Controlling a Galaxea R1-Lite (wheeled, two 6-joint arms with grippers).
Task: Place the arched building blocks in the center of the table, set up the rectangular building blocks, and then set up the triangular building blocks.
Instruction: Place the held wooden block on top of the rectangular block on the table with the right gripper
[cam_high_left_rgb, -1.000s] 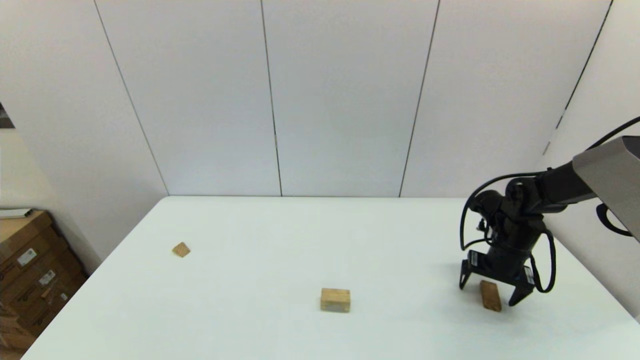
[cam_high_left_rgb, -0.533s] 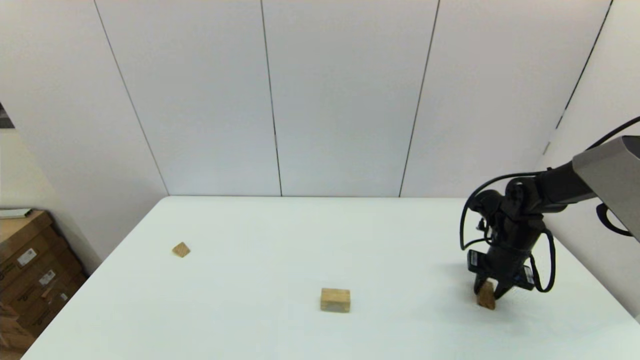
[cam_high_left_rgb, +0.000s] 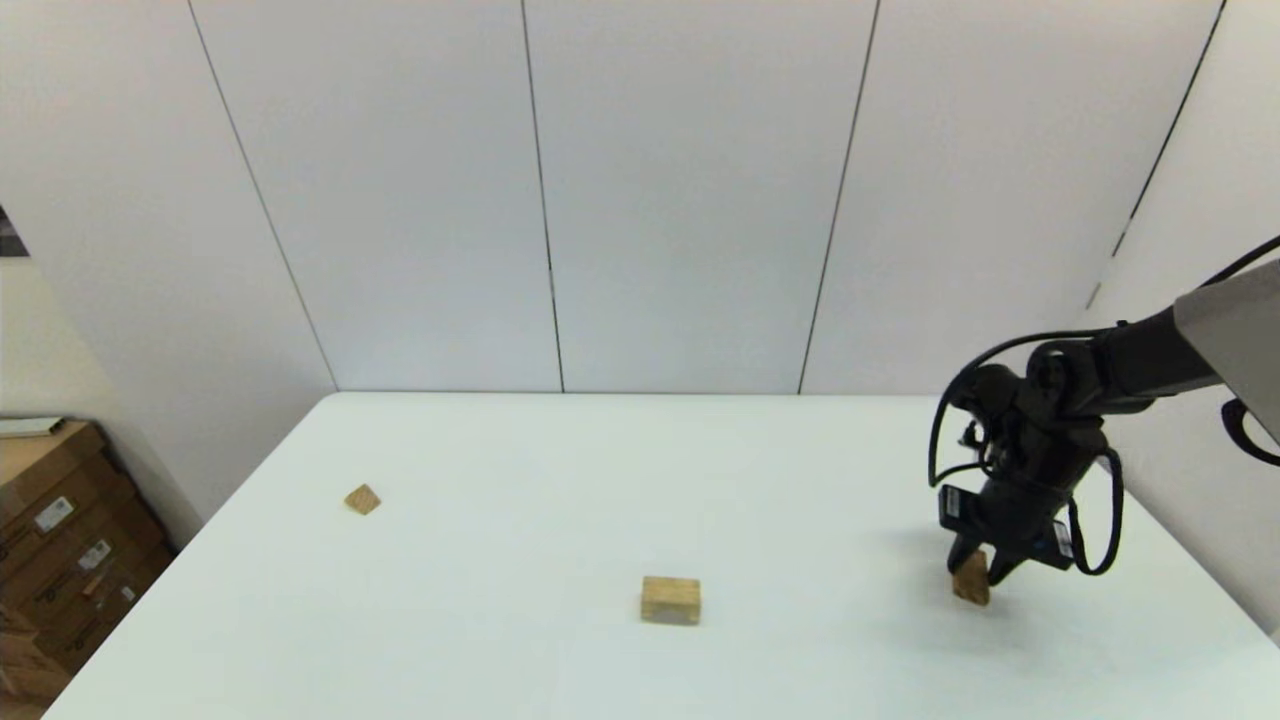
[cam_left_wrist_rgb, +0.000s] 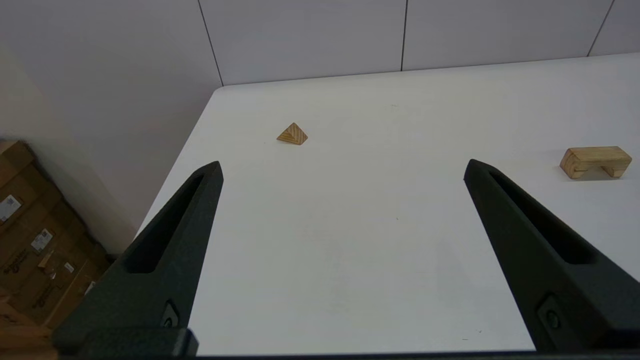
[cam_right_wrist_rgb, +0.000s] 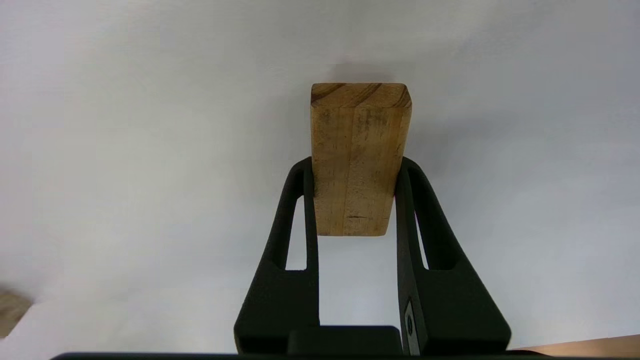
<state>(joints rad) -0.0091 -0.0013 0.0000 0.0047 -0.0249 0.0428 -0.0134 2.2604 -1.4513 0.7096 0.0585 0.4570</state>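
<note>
In right hand (cam_high_left_rgb: 972, 572): flat wooden slab (cam_high_left_rgb: 971, 579)

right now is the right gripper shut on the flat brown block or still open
Shut on it. In the right wrist view both fingers press the sides of the rectangular block; the head view shows the right gripper holding it near the table's right side.

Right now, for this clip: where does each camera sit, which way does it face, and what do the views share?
Head: on the robot's head, facing forward and down at the table; shows the right gripper clamping the rectangular block.
Left wrist: behind the open left gripper, facing across the table.
Right wrist: behind its fingers, facing down at the clamped block.
Shared: head and left wrist both show the arched block and the triangular block.
</note>
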